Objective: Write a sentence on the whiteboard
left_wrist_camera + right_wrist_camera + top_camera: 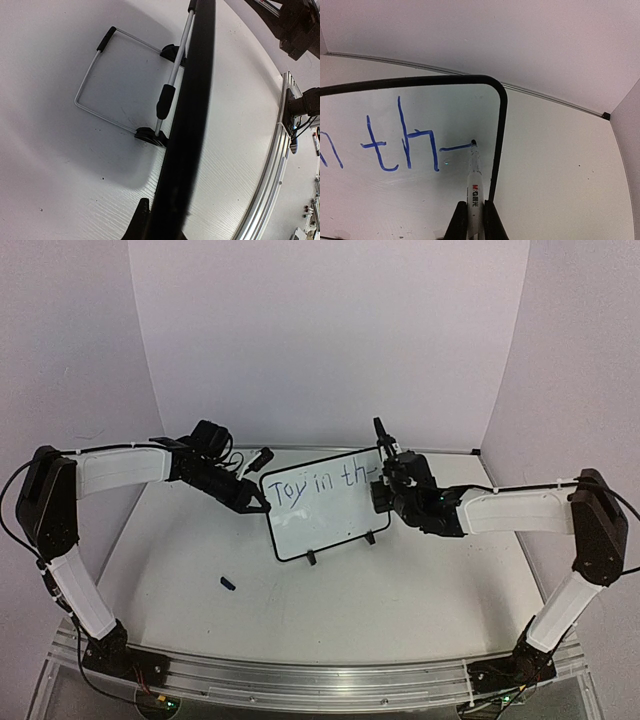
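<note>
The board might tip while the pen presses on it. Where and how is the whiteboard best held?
Grip the whiteboard by the black frame at its left edge, coming from the left. It stands upright on two feet, the frame looks slim enough to pinch, and that side is away from the marker writing near the right edge. The left gripper is clamped there.

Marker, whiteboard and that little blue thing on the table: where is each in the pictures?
marker [475, 180]: right wrist view, on its white barrel just above the logo.
whiteboard [325, 525]: top view, on the bare white face below the writing.
little blue thing [229, 584]: top view, on its middle.
</note>
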Controlling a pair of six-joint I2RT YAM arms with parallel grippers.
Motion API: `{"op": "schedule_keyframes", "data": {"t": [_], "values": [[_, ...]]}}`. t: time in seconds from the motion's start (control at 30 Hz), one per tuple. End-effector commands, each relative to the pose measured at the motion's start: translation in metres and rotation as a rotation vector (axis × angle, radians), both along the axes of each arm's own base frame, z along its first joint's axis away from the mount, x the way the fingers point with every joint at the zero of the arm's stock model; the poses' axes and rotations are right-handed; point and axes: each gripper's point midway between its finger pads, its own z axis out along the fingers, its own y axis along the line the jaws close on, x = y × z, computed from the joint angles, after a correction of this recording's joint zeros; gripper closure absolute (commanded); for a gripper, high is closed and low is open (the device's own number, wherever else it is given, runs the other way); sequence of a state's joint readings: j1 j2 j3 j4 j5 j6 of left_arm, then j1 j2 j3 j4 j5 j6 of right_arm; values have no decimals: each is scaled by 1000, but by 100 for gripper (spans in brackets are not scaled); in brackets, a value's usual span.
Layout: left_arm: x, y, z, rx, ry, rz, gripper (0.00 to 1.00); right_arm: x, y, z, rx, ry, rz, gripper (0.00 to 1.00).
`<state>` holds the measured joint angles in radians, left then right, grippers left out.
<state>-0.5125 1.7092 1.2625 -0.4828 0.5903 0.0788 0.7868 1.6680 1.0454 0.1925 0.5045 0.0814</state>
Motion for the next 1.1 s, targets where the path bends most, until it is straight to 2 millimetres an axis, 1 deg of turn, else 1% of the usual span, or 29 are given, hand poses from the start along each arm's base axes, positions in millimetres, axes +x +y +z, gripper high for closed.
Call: {"op": "schedule_keyframes", "data": {"t": [0.0, 0.13, 0.23, 0.47, 0.77, 1.07], "values": [[9, 4, -5, 57, -23, 27, 100, 9, 8, 26, 48, -59, 18, 100], [9, 4, -5, 57, -22, 27, 100, 7, 11, 29, 60, -65, 39, 100], [10, 4, -6, 56, -20, 27, 100, 6, 13, 26, 60, -59, 51, 100], [10, 4, -5, 55, -21, 28, 100, 1, 14, 16, 68, -34, 72, 100], [10, 4, -6, 57, -19, 27, 100, -5, 17, -6, 79, 21, 97, 100], [10, 4, -7, 57, -18, 27, 100, -8, 15, -16, 71, 47, 95, 100]]}}
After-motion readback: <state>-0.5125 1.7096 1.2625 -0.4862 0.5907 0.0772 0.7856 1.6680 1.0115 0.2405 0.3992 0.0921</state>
